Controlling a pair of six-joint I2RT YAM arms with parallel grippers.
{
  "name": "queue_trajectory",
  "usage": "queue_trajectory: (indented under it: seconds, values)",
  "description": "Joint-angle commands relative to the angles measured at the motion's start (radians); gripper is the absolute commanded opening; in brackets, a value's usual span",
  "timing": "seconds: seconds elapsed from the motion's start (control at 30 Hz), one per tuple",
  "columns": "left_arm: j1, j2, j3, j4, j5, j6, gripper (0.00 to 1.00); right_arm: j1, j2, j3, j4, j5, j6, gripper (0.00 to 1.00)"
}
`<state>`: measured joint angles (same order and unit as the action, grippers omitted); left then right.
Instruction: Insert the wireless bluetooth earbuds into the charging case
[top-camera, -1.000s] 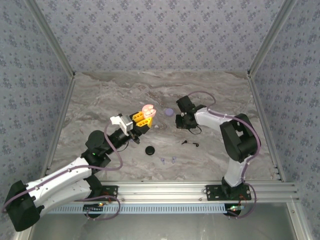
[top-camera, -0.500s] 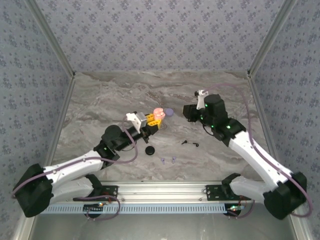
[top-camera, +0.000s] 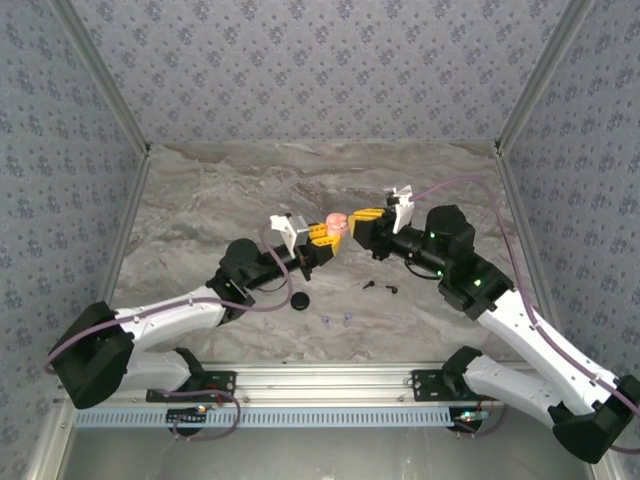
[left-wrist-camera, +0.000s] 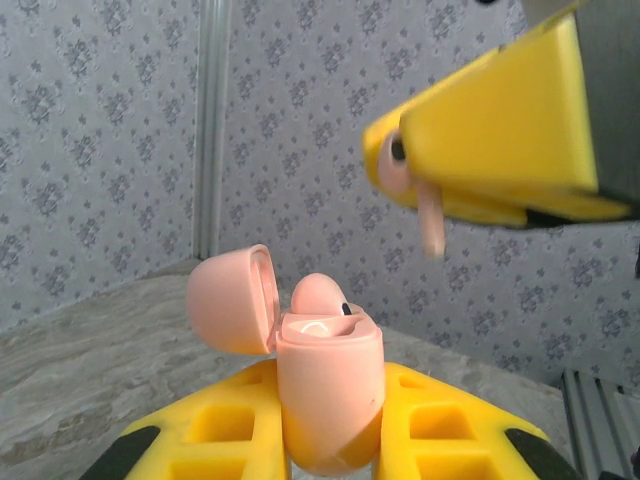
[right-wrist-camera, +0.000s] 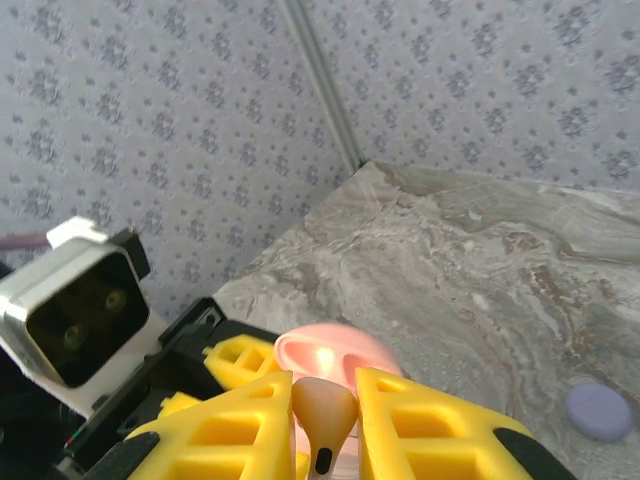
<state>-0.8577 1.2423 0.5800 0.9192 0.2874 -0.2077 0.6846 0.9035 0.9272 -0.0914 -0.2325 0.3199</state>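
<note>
My left gripper (left-wrist-camera: 330, 445) is clamped on the open pink charging case (left-wrist-camera: 328, 385) and my right gripper (right-wrist-camera: 322, 420) pinches a pink earbud (left-wrist-camera: 431, 218) just above and beside that case, so I worry a tilted stem could catch the case rim and pop the bud free.

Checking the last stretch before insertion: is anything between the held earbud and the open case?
Nothing visible. The right claw holds the earbud in open air near the case, whose lid is swung back; a second earbud already sits inside.
</note>
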Motion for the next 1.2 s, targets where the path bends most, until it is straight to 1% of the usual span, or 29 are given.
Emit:
queue_trajectory:
  seconds: [0.0, 0.33, 0.67, 1.17]
  values:
    - [-0.006, 0.005, 0.032, 0.063, 0.038, -0.021, 0.00, 0.025, 0.019, 0.027, 0.038, 0.016, -0.041, 0.22]
    - [-0.006, -0.001, 0.030, 0.057, 0.040, -0.013, 0.00, 0.054, 0.060, 0.055, 0.060, 0.039, -0.058, 0.23]
    - [-0.006, -0.001, 0.030, 0.052, 0.038, -0.008, 0.00, 0.056, 0.069, 0.047, 0.076, 0.081, -0.065, 0.23]
    - [-0.005, -0.009, 0.026, 0.054, 0.032, -0.007, 0.00, 0.070, 0.095, 0.032, 0.058, 0.070, -0.067, 0.23]
